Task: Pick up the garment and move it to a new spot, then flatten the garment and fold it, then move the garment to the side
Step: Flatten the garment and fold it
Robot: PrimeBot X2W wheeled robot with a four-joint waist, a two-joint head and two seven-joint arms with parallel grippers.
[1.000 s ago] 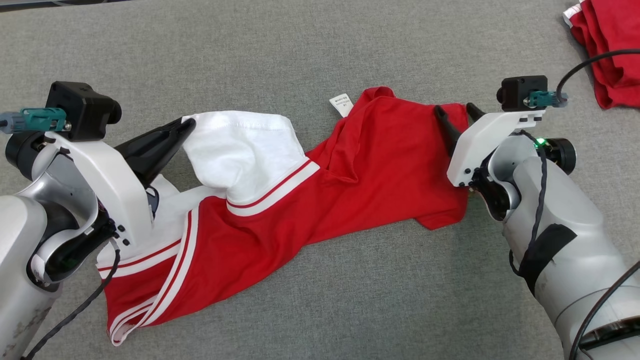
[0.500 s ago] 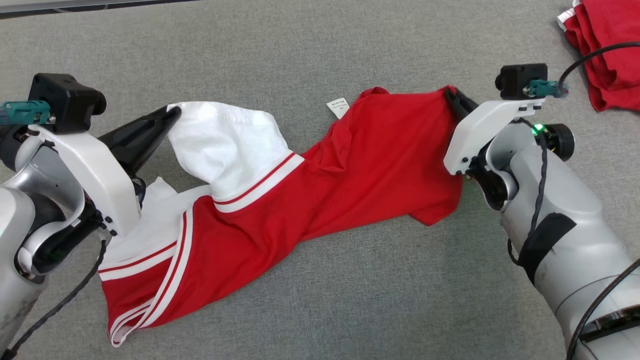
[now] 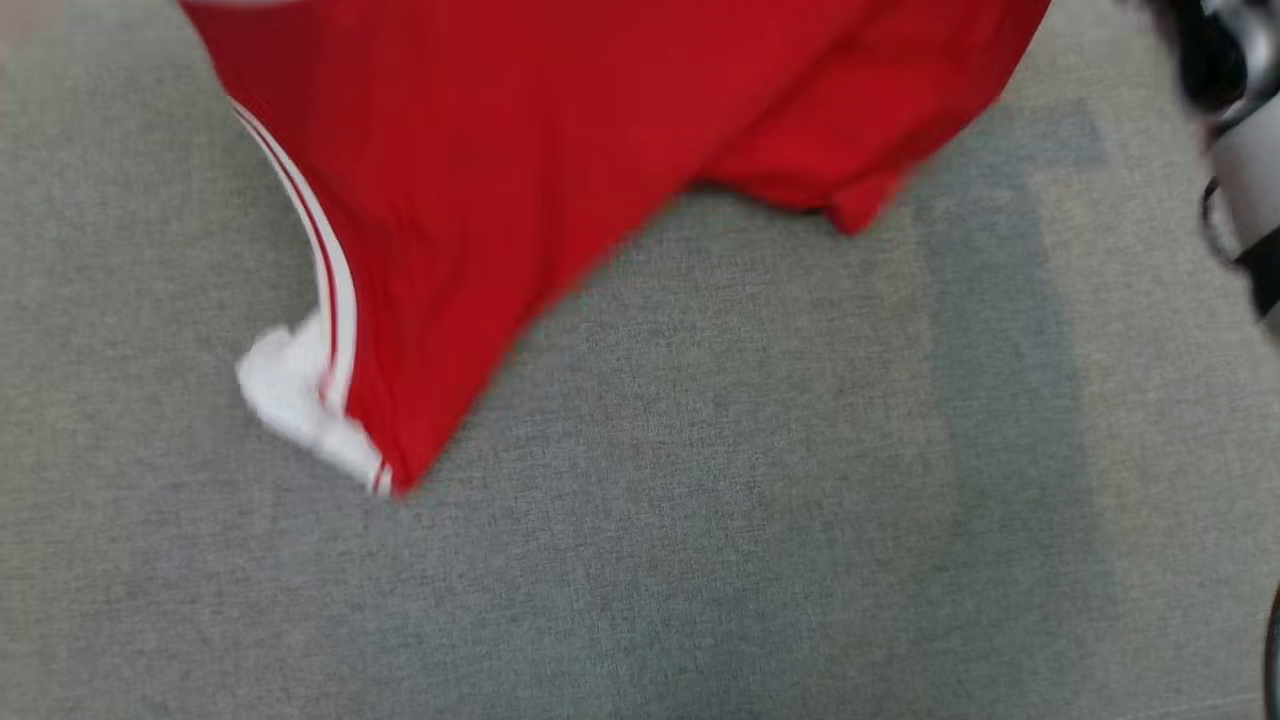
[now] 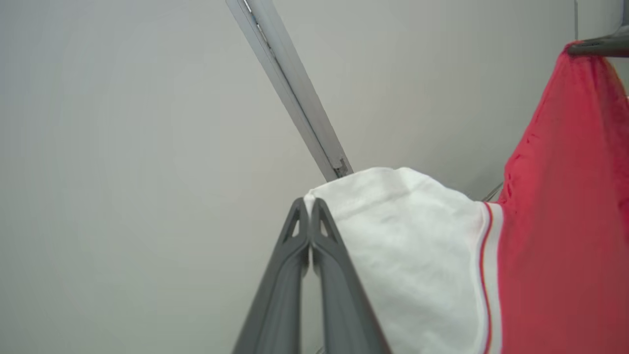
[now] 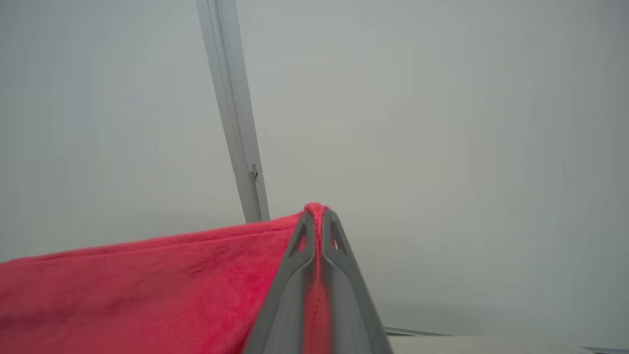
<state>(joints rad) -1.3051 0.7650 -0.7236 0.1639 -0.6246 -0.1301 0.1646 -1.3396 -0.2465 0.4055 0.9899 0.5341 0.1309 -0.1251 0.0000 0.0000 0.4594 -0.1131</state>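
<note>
Garment (image 3: 560, 150): soft matt cloth, red and white. Table (image 3: 700, 520): grey woven fabric, coarse, matt. Fingers (image 4: 290, 275): smooth dark plastic, dull finish. Rail (image 4: 290, 88): pale, metal-looking, satin.

No writing, label, brand or number could be read on the garment (image 3: 560, 150) or anywhere else (the head view was smeared by motion).
</note>
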